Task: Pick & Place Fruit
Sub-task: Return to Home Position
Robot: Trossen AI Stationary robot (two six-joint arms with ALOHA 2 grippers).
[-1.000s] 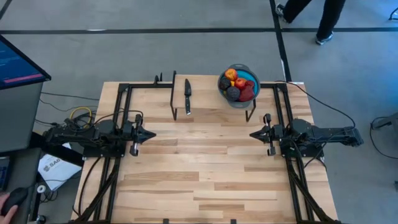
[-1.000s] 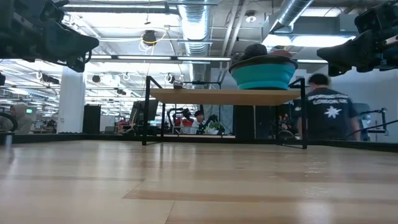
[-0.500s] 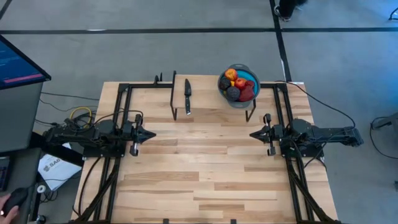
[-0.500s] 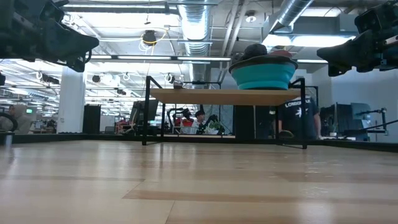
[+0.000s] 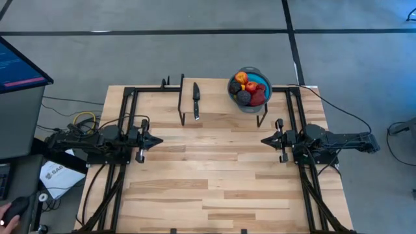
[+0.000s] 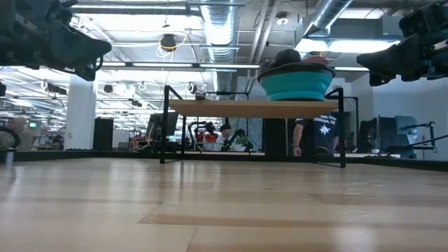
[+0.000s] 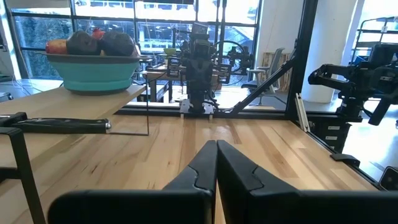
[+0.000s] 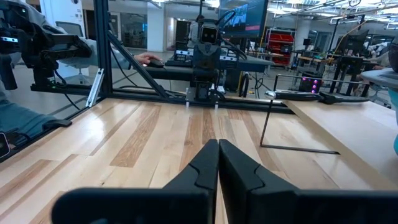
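Two dark arms stretched level over a pale wooden table (image 5: 208,188), facing each other across its middle. Left gripper (image 5: 158,140) near the left edge, fingers (image 7: 202,168) pressed tip to tip, holding nothing. Right gripper (image 5: 263,140) near the right edge, fingers (image 8: 205,163) likewise closed and empty. Well apart from both, at the far side: fruit (image 5: 247,89), red, orange and dark purple, heaped in a blue bowl (image 5: 264,80) on a raised shelf (image 5: 221,104). Black knife (image 5: 195,99) lying flat on the same shelf, toward the left arm's side.
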